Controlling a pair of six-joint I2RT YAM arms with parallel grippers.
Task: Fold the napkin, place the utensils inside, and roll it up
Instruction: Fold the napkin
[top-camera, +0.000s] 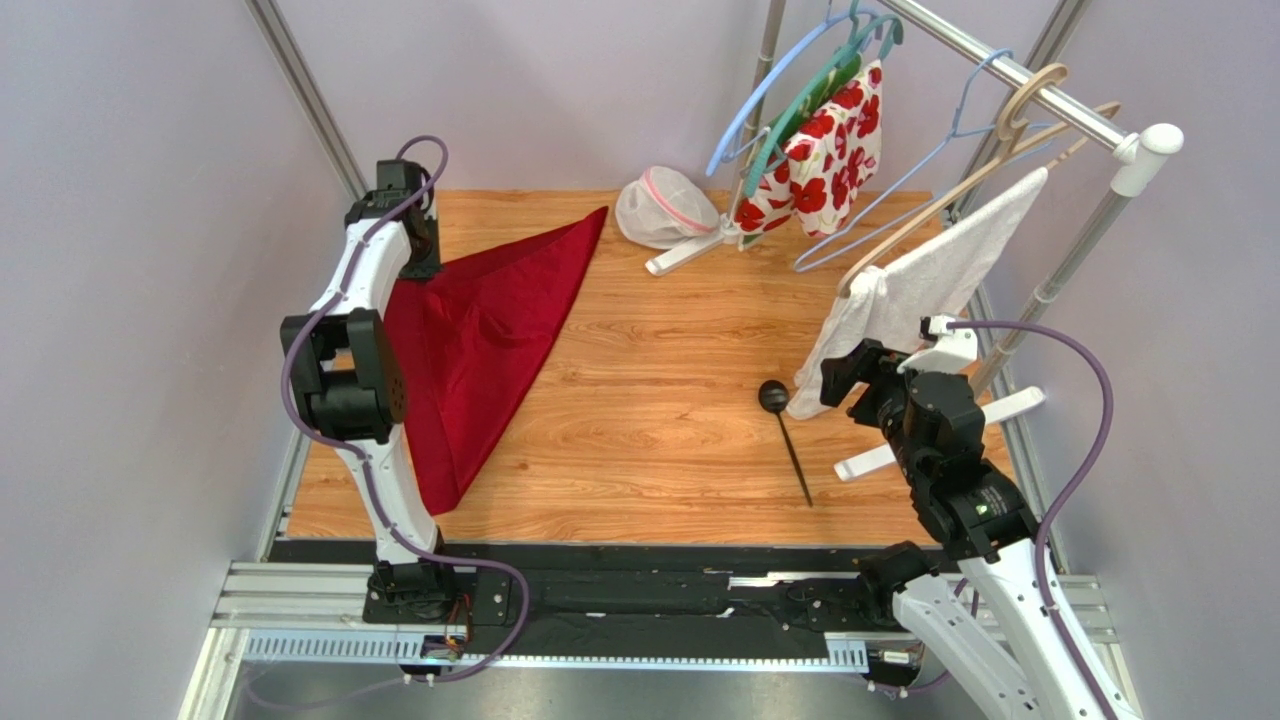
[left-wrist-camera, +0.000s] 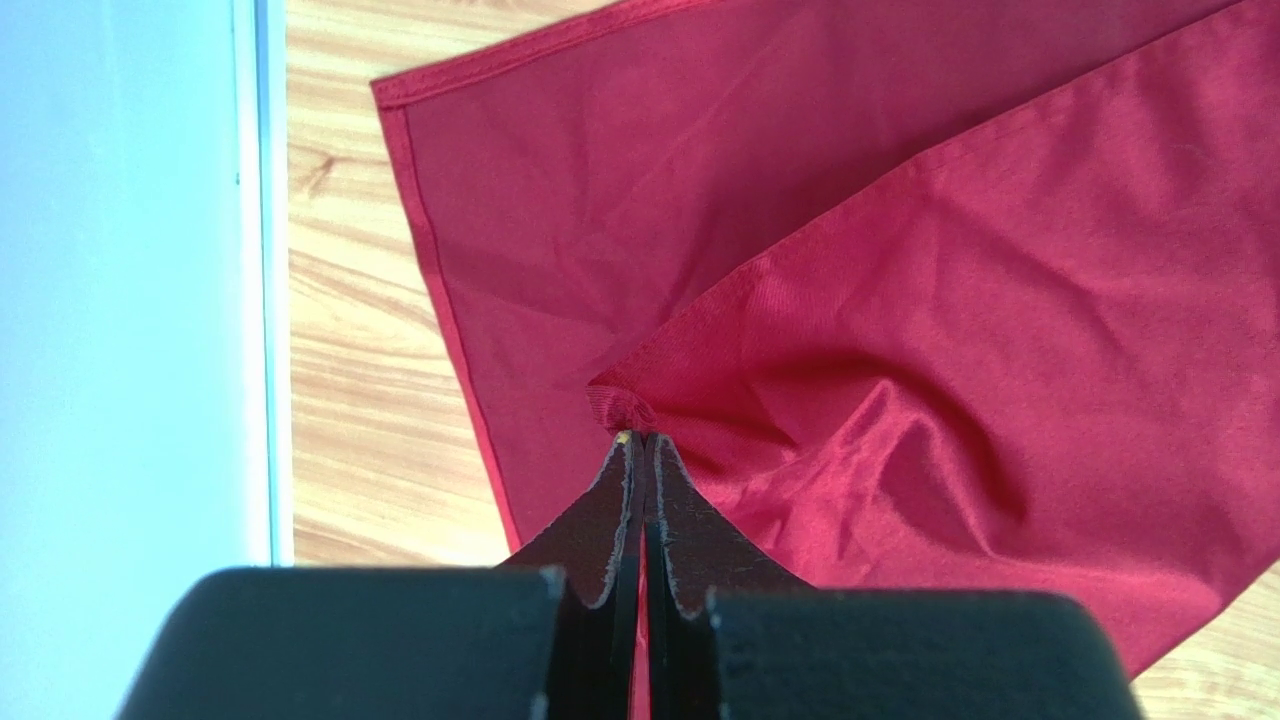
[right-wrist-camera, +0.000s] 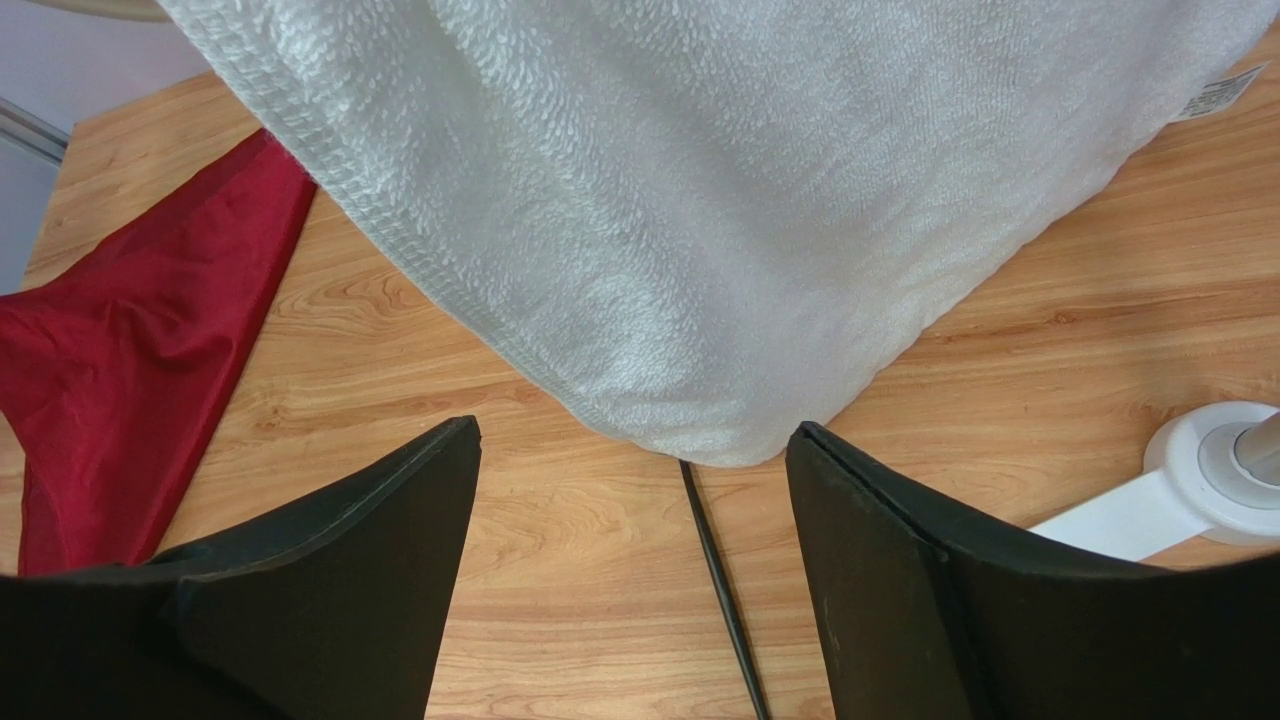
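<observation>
The dark red napkin (top-camera: 481, 338) lies at the table's left, folded over into a long triangle with its tip toward the back middle. My left gripper (top-camera: 419, 267) is at the napkin's back left and is shut on a pinched corner of its upper layer; the left wrist view shows the jaws (left-wrist-camera: 643, 438) closed on the red cloth (left-wrist-camera: 902, 300). The black spoon (top-camera: 784, 432) lies on the wood right of centre, bowl toward the back. My right gripper (top-camera: 846, 375) hovers open and empty just right of it; its wrist view (right-wrist-camera: 631, 432) shows the spoon's handle (right-wrist-camera: 721, 600) between the fingers and the napkin (right-wrist-camera: 135, 360) at left.
A white towel (top-camera: 932, 285) hangs from a wooden hanger on the clothes rack at the right, its lower corner over the spoon's bowl (right-wrist-camera: 676, 195). A white cloth with red flowers (top-camera: 819, 150) and a mesh bag (top-camera: 666, 207) are at the back. The rack's white foot (top-camera: 939, 435) lies beside my right arm.
</observation>
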